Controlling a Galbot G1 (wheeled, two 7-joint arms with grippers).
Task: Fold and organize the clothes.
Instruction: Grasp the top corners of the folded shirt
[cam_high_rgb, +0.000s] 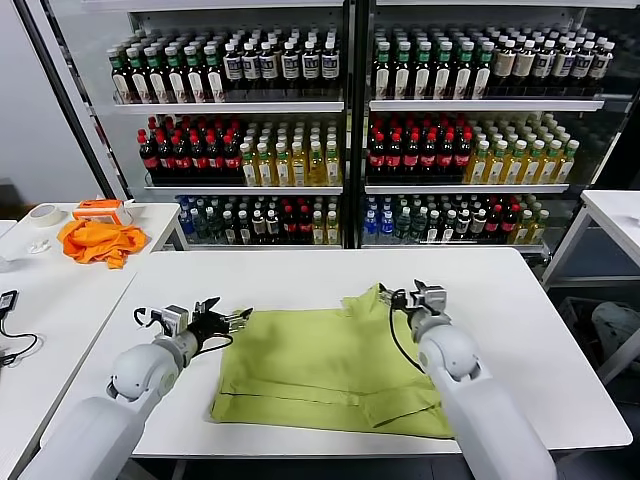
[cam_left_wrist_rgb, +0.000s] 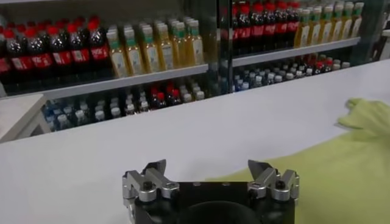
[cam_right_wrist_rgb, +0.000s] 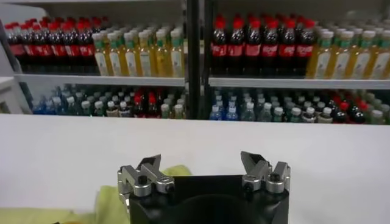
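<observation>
One green T-shirt (cam_high_rgb: 320, 370), one orange cloth (cam_high_rgb: 97, 240), two grippers, jaws open

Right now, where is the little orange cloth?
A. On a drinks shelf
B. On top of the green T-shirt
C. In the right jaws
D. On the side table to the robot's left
D: the orange cloth lies crumpled on the side table at the robot's left, well away from the green T-shirt spread on the main table.
</observation>
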